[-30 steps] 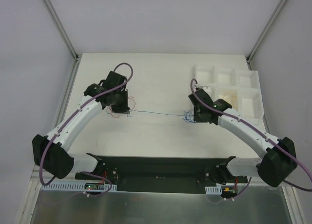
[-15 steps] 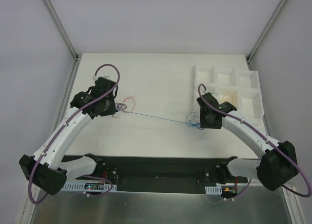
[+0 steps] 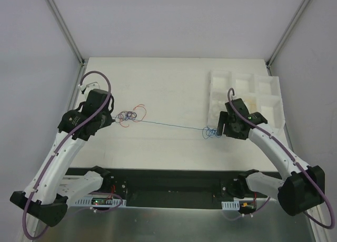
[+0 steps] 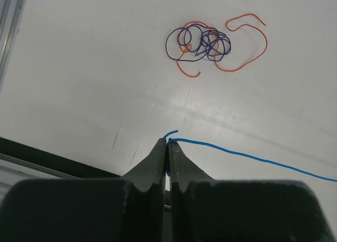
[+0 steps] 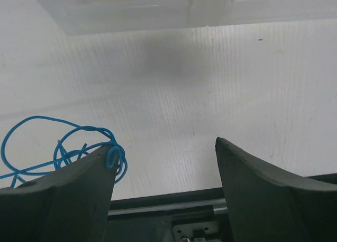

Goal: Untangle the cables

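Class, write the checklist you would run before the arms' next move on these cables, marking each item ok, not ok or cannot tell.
1. Left gripper jaws shut on the end of the blue cable: ok.
2. Blue cable lies apart from the red and dark bundle in the left wrist view: ok.
3. Right gripper grips the blue coil: not ok, jaws open.
4. Blue coil free of the right gripper's finger: cannot tell.
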Controlling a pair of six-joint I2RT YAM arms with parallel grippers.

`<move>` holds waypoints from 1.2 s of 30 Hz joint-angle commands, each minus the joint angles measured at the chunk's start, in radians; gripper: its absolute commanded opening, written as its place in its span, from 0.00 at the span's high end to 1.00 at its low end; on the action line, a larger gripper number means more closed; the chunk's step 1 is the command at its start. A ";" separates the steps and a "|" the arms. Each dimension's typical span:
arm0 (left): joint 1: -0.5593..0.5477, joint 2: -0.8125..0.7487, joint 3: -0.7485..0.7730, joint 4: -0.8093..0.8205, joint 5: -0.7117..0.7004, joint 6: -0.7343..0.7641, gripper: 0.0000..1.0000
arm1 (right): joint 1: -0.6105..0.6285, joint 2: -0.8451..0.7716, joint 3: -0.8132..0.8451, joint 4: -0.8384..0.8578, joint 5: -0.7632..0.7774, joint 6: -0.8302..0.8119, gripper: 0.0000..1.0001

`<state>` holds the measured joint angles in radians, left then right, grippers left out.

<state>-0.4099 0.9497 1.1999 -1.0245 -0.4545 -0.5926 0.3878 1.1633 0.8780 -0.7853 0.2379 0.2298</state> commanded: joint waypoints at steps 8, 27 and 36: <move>0.022 0.145 -0.190 0.273 0.701 0.096 0.91 | -0.007 -0.102 -0.143 0.262 -0.449 -0.017 0.31; -0.245 0.726 0.229 0.420 1.169 0.238 0.32 | -0.001 0.018 -0.178 0.318 -0.581 0.072 0.58; -0.323 1.046 0.426 0.414 1.165 0.369 0.26 | -0.101 -0.151 -0.254 0.245 -0.660 0.068 0.56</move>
<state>-0.7395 1.9408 1.5520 -0.5907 0.7162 -0.3069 0.3061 1.0908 0.6590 -0.4835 -0.3771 0.3027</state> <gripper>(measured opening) 0.741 0.434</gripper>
